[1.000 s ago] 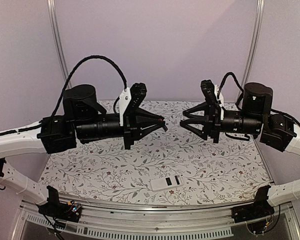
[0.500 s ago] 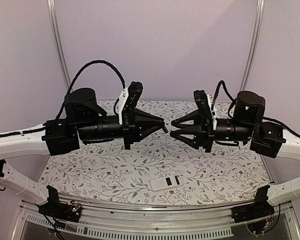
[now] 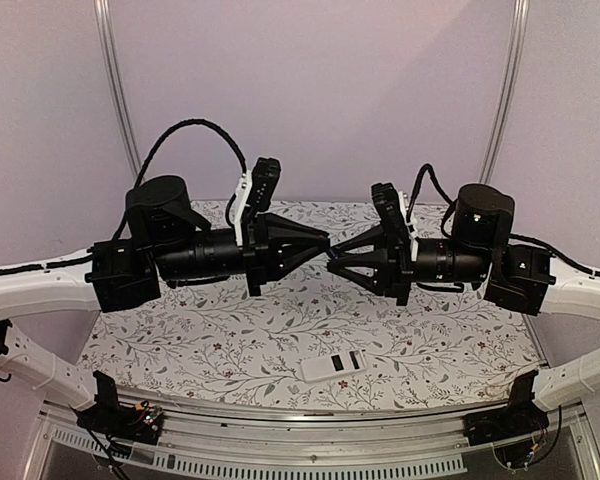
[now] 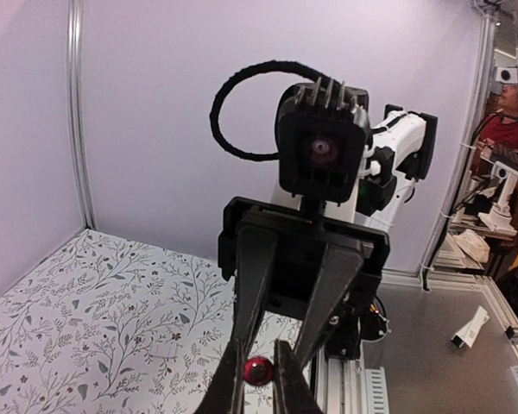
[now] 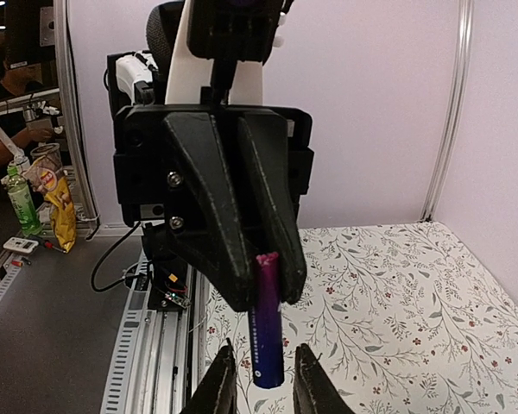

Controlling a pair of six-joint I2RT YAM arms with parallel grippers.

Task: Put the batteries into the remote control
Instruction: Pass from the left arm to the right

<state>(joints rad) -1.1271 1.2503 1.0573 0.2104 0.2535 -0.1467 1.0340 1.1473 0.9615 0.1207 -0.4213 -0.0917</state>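
1. Left pincer [image 3: 325, 245] is clenched on one battery [image 5: 266, 332] and holds it in mid-air over the table centre, lower end protruding free.
2. Right pincer [image 5: 263, 390], reaching in from 3 o'clock, stands part-open with one finger on each side of that free end; no contact is visible.
3. Remote control [image 3: 332, 365] lies flat on the table [image 3: 180, 340] at 6 o'clock of the pincers, dark slot up.
4. Step in hand, by judgement: arm-to-arm transfer. The next move calls for the right jaws to clamp squarely before the left releases.
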